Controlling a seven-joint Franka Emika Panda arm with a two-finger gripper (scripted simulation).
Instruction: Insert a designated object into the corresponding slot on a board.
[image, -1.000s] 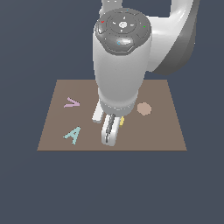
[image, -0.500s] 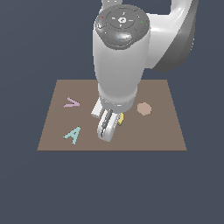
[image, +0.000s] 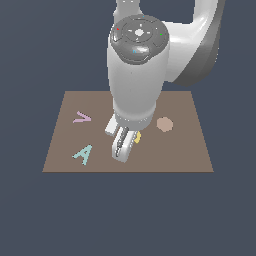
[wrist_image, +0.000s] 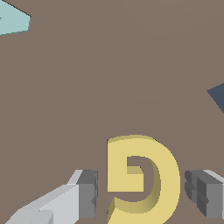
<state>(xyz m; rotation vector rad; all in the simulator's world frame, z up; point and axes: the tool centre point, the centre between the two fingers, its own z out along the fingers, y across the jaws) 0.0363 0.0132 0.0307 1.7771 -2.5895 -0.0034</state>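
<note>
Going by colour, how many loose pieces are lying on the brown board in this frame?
Yellow, chunky G-shaped block: 1
Teal letter A: 1
Pale pink letter V: 1
Pinkish-tan octagon: 1
Total: 4, all on the flat brown board.

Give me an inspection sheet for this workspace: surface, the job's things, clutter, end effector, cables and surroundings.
Surface: flat brown rectangular board, lying level.
Job's things: small chunky yellow G-shaped block lies flat on the board between the fingers, gaps on both sides; its G-shaped slot is not seen in either view.
Clutter: teal letter A, pale pink letter V, pinkish-tan octagon, all lying on the board.
End effector: end effector open, low over the board, straddling the block without touching it.
Cables: nothing seen.
Surroundings: plain dark blue-grey ground around the board.
</note>
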